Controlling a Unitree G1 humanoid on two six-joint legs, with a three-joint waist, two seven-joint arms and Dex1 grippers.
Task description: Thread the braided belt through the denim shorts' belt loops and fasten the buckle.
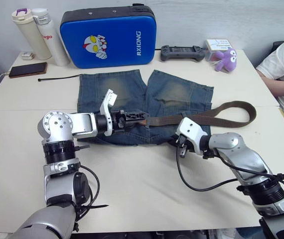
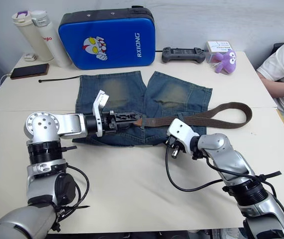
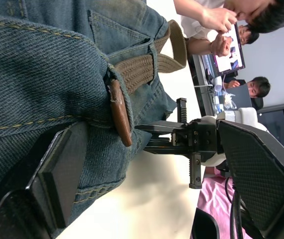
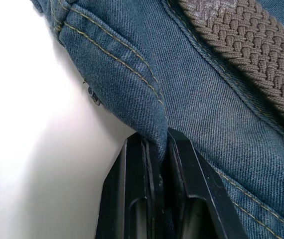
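You are pinching the near waistband of the denim shorts point(image 1: 147, 107) with the right pincer point(image 4: 158, 149) to anchor them on the table point(image 1: 147, 189), while the left pincer point(image 2: 132, 118), fingers apart around the braided belt point(image 1: 207, 117) tip, is about to grasp it where it sticks out of a belt loop point(image 3: 113, 102).

A big blue case point(image 1: 108, 37) stood at the far side of the tabletop point(image 1: 132, 179). White letters on its front said "RXIONG", and they ran sideways, up and down the case. A cartoon hero face was drawn there too, left of the letters. To the left of the case stood a white bottle point(image 1: 52, 42) with small red letters on it, but only the end, something like "go", could be made out. A small white box point(image 1: 217, 44) at the far right had print on it, too tiny to read.
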